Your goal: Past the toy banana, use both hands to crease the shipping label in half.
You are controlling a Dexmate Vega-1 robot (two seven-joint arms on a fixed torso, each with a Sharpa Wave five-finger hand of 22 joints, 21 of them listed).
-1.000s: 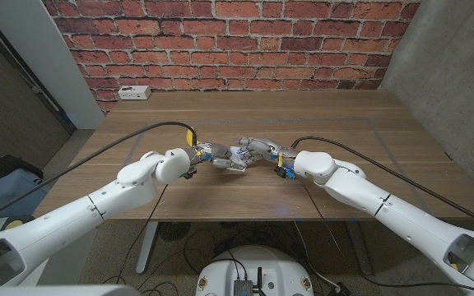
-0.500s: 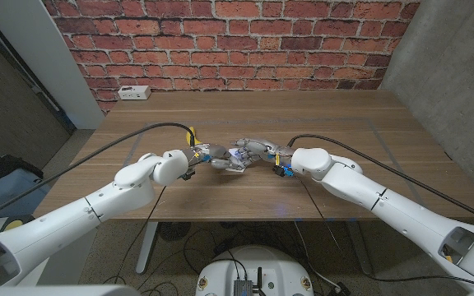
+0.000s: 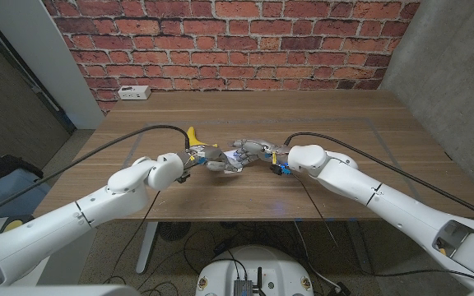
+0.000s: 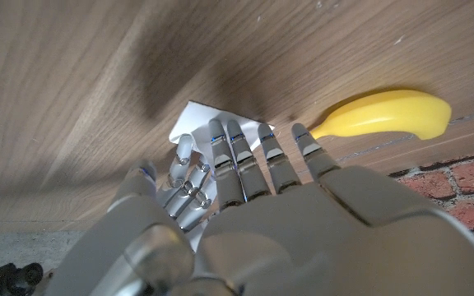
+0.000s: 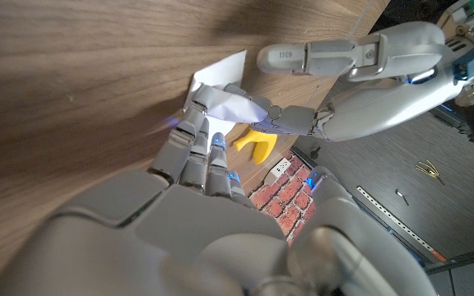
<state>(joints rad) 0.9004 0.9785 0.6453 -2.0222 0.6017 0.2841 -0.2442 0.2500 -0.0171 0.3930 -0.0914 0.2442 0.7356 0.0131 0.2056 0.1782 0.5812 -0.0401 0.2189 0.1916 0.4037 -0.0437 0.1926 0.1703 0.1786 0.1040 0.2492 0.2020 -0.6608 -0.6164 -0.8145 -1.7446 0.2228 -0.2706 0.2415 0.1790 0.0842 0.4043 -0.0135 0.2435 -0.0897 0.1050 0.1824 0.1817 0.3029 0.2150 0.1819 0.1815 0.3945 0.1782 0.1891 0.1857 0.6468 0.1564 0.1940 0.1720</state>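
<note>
Compared with 1 second ago, more of the toy banana (image 3: 192, 134) is being exposed just beyond the left hand (image 3: 210, 157), as the left arm has been drawn back toward the table's near edge, while the right arm has been pushed further in toward the middle. Both hands are being kept together over the shipping label (image 3: 235, 154), which is being held between them above the wooden table (image 3: 344, 123). In the left wrist view, the left hand (image 4: 245, 205) is being laid over the white label (image 4: 200, 119), whose corner is being left uncovered just past the fingertips (image 4: 229, 131); the yellow banana (image 4: 385, 115) is being shown just beside and beyond those fingertips, apart from the label. In the right wrist view, the right hand (image 5: 204, 164) is being held open against the label (image 5: 220, 78), with part of the sheet being lifted and bent over its fingers (image 5: 212, 103); the left hand (image 5: 344, 62) is being held against the label's far side, and a piece of the banana (image 5: 253, 141) is being glimpsed beyond it. Whether the left hand is gripping the sheet or only pressing on it cannot be told. A white power strip (image 3: 133, 92) is being left well beyond both hands, by the brick wall (image 3: 237, 41).
</note>
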